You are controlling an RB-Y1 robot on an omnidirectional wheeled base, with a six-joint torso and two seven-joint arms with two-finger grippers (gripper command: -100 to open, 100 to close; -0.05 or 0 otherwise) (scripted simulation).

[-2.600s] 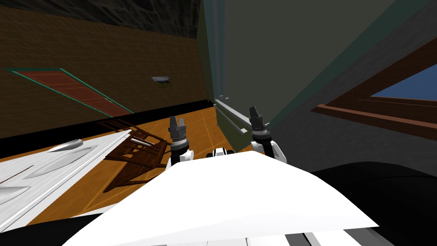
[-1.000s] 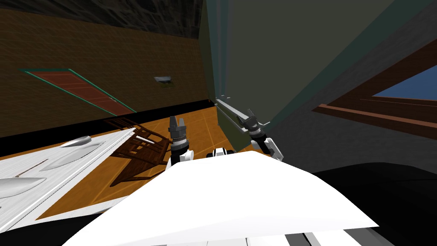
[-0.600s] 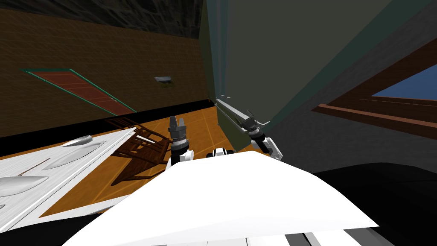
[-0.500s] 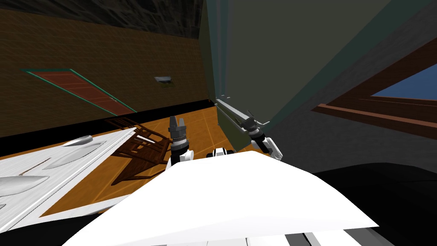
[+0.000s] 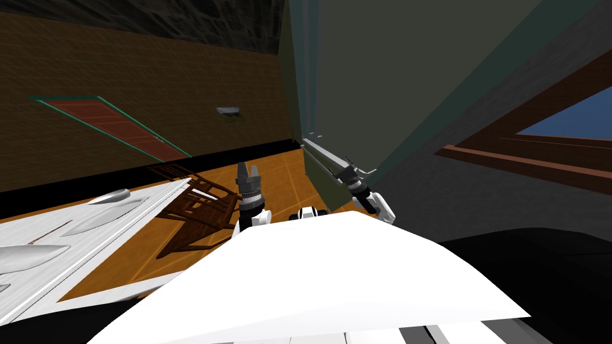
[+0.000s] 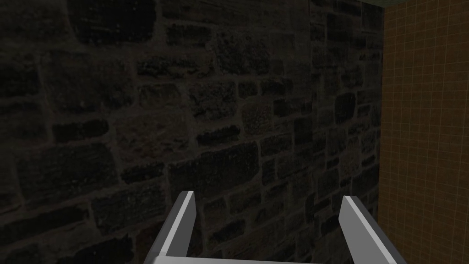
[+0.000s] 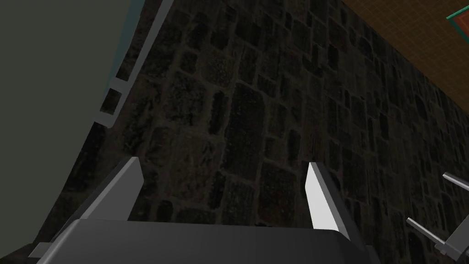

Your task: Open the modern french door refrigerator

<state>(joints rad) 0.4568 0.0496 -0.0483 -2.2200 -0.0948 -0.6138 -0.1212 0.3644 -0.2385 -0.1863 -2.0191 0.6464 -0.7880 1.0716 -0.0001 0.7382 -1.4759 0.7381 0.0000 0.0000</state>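
- The right hand (image 5: 347, 172), open and empty, tilts just beside the handle (image 5: 323, 154) of the refrigerator (image 5: 370, 77), probably lining up a grip.
- The left hand (image 5: 248, 172) hangs released, well apart.

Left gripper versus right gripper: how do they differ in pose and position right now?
The left gripper points straight ahead over the orange tiled floor; the right gripper tilts sideways. The right gripper sits close by the light grey handle bar of the dark grey-green refrigerator; the left gripper stands apart from it. Both have thin light grey fingers standing open, holding nothing.
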